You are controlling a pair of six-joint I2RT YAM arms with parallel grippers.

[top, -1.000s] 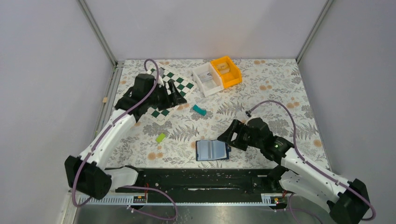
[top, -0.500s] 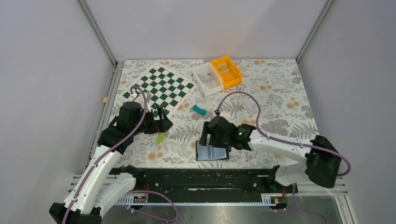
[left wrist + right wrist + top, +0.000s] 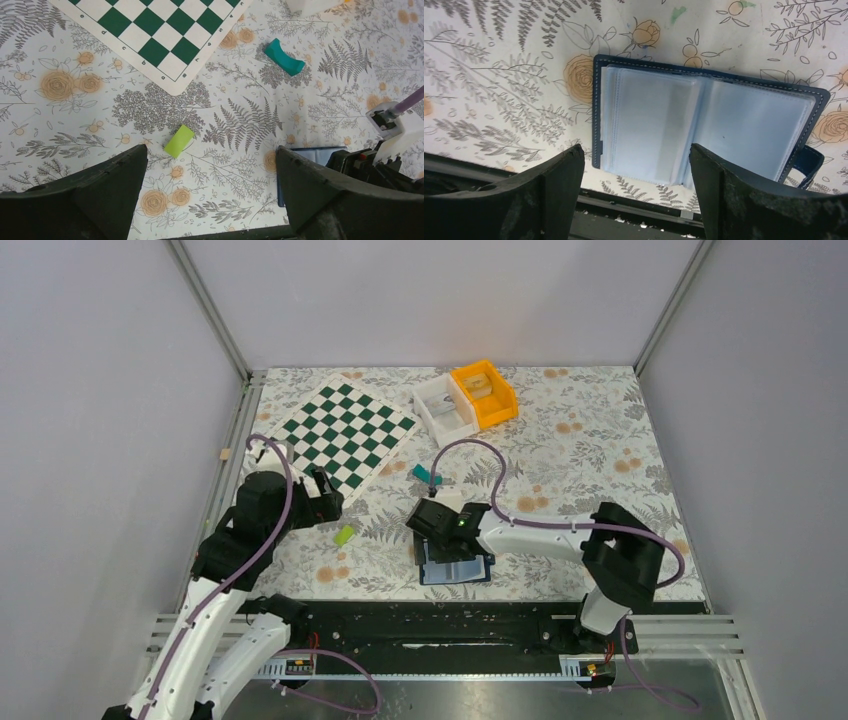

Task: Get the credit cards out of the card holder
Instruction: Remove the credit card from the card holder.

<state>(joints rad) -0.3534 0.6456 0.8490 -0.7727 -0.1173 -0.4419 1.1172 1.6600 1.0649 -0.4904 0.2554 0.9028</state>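
Observation:
The card holder [image 3: 462, 568] lies open on the floral table near the front edge, navy rim up [image 3: 596, 105], snap tab at its right. Pale blue flat layers [image 3: 649, 125] fill both halves; I cannot tell credit cards from pockets. My right gripper [image 3: 437, 530] hovers over the holder's left half, open [image 3: 634, 150], with nothing between its fingers. My left gripper [image 3: 325, 502] hangs open [image 3: 211, 148] over bare table to the holder's left, nothing in it. A corner of the card holder [image 3: 310, 152] shows beside its right finger.
A lime green block [image 3: 344, 535] lies just right of the left gripper, a teal block [image 3: 427, 476] behind the holder. A green-and-white chessboard [image 3: 345, 435] lies back left. White bin [image 3: 445, 408] and orange bin [image 3: 484, 392] stand at the back. A black rail [image 3: 430, 620] borders the near edge.
The left arm pulled back off the chessboard toward the near left and its jaws opened wider. The right arm swung left from beside the holder to above its left half.

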